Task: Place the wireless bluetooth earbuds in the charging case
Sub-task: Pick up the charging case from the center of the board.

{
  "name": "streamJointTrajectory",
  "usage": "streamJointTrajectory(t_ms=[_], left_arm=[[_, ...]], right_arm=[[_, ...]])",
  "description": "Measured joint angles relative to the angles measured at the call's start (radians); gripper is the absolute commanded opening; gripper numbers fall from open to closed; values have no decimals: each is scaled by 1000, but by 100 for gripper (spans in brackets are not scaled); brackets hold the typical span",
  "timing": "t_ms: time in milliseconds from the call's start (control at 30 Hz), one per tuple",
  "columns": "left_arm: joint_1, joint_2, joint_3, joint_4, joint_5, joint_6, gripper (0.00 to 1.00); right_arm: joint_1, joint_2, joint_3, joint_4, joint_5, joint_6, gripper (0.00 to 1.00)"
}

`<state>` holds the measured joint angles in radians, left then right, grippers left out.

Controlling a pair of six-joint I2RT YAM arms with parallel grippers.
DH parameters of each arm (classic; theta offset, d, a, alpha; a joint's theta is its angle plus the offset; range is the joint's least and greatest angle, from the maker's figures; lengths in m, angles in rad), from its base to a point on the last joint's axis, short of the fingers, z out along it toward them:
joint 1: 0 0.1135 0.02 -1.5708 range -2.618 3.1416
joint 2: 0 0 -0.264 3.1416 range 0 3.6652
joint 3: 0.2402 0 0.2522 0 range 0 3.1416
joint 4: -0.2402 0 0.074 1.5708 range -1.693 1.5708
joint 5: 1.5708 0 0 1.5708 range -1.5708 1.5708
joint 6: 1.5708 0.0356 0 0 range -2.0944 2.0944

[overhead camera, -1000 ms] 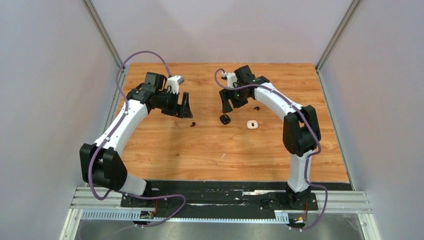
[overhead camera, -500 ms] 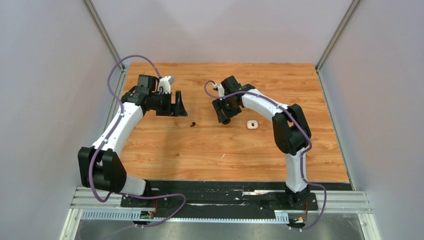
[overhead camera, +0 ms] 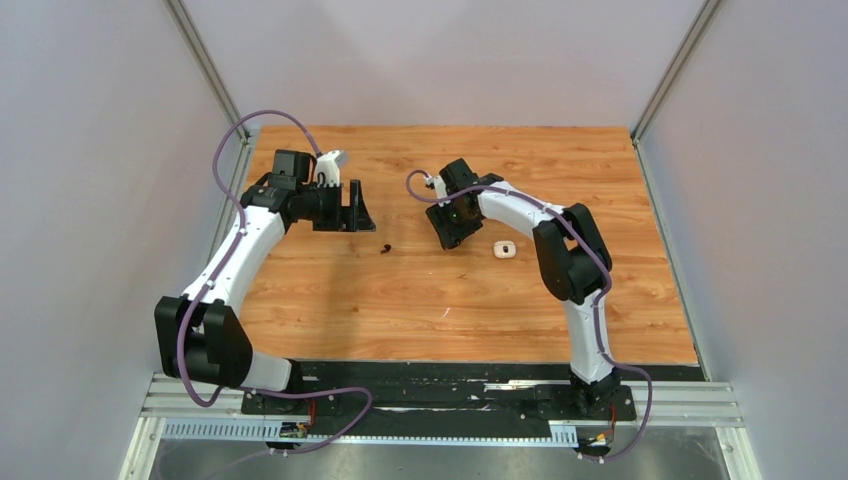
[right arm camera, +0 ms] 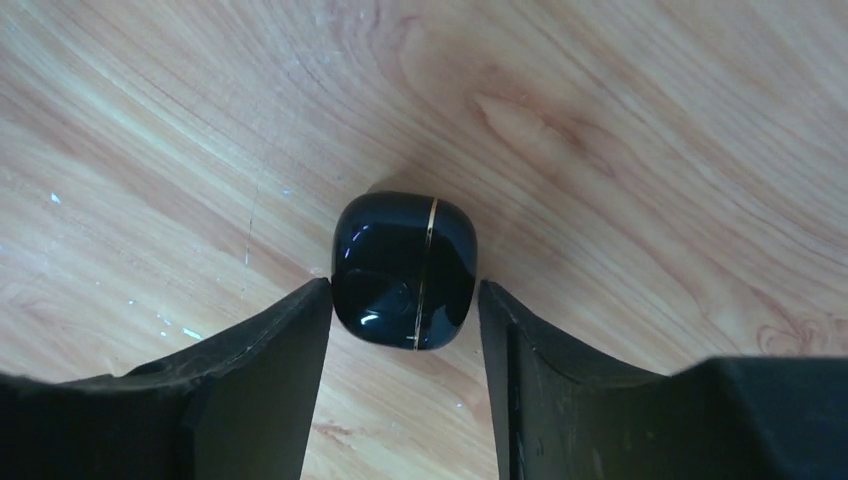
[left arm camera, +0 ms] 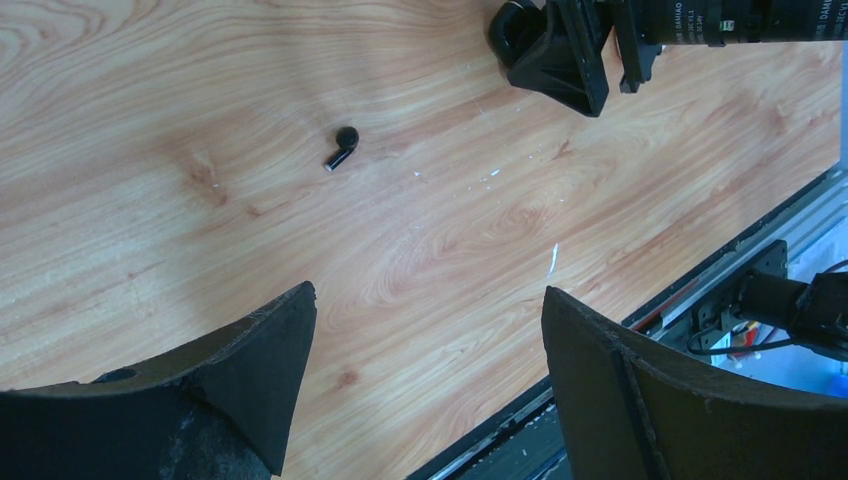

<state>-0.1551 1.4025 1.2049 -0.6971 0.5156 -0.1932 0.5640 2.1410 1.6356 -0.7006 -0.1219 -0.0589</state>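
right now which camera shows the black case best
The right wrist view: the black case fills the centre, closed, gold seam clear, flanked by the right gripper. In the top view that gripper hides it; the left wrist view catches the gripper and only part of the case.

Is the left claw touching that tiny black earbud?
Apart. The left wrist view shows bare wooden table between the left gripper and the black earbud lying beyond it.

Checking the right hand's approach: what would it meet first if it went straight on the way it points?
Likely the black charging case, which sits between its fingers; the wooden table lies just behind it.
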Motion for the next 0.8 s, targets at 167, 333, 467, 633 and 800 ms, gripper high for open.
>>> streamJointTrajectory(t_ms=[167,333,467,633,800], left_arm=[[0,0,0,2,4,0,88],[0,0,0,7,11,-3,88],[0,0,0,11,27,-4,87],[0,28,1,57,97,-11,86],[-2,116,22,160,238,-55,80]], right_arm=[[0,1,0,6,17,-14,48],[0,2,1,10,32,-28,22],[0,3,2,14,35,-59,0],[0,-29,-35,41,35,-210,0],[3,-312,-344,299,51,-454,0]])
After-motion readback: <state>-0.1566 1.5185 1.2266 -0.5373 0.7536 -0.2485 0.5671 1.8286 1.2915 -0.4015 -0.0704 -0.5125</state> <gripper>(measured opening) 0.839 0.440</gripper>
